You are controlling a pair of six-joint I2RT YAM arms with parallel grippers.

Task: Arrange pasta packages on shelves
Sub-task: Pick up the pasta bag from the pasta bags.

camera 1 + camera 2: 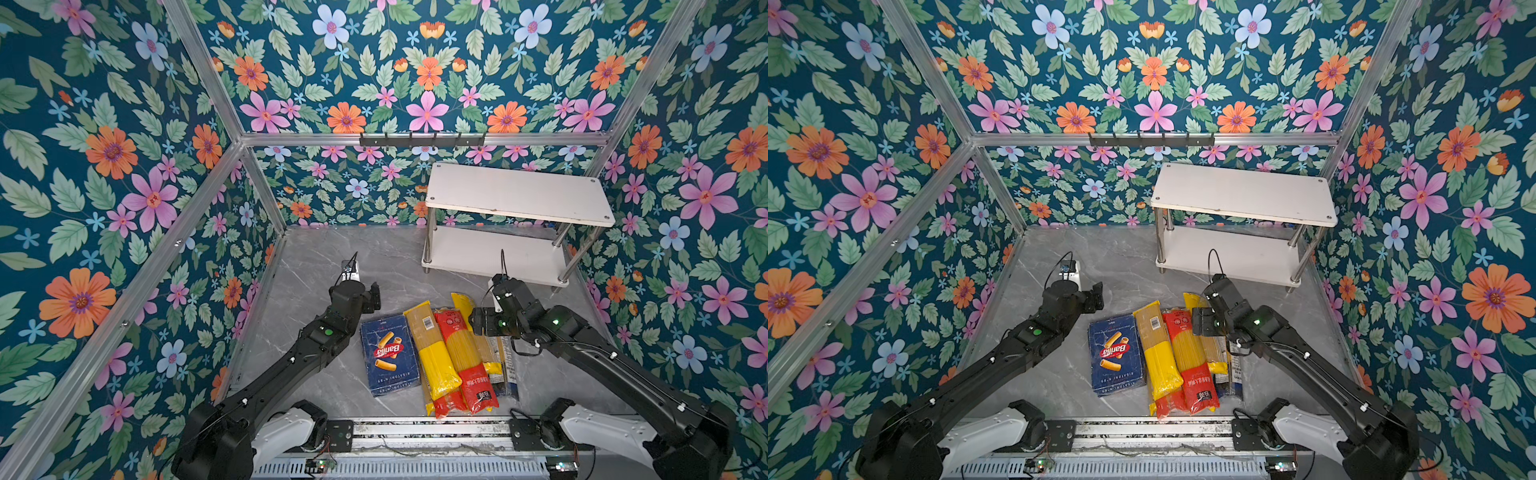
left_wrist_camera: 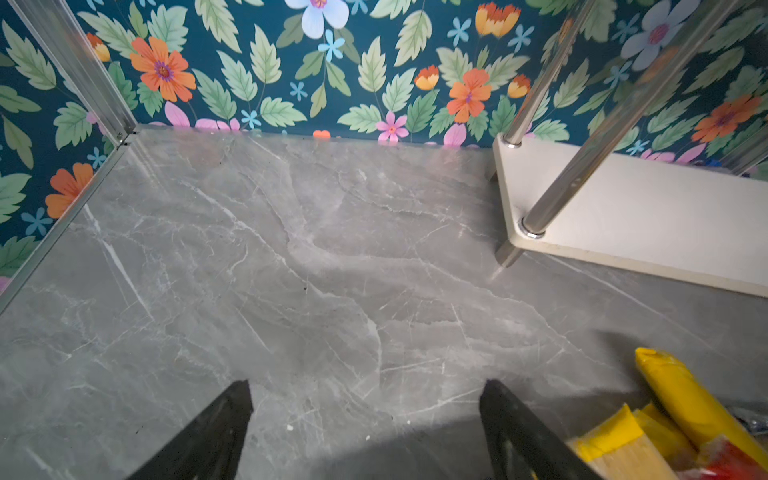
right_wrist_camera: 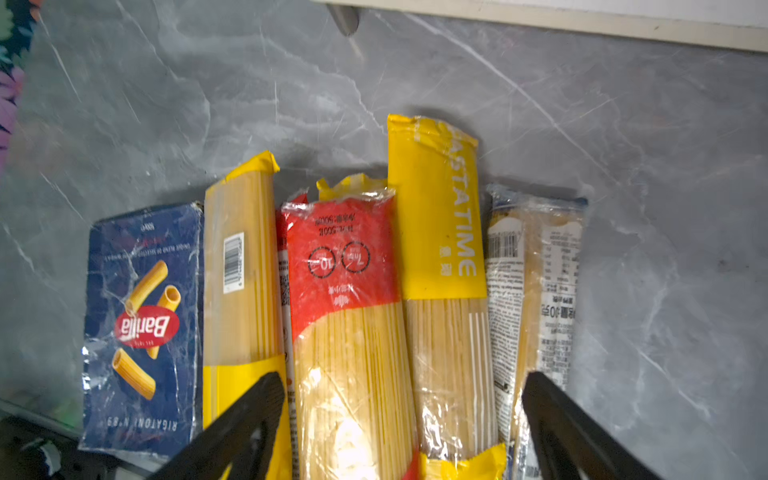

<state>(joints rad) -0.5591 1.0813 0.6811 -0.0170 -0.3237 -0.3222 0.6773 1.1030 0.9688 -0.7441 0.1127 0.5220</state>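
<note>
Right gripper (image 3: 405, 376) jaws apart, empty, right over red spaghetti bag (image 3: 345, 257) — pasta packages side by side on grey tabletop (image 2: 291, 249), long axes pointing toward shelves (image 1: 519, 195), crosswise to the jaws. Left gripper (image 2: 366, 384) apart too — over bare tabletop, farther off.

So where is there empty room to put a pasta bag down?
Both white boards of the shelves are bare. The grey table is free from the back wall down to the pasta packages, beside the shelves. It is crowded at the front middle, where the packages lie side by side.
</note>
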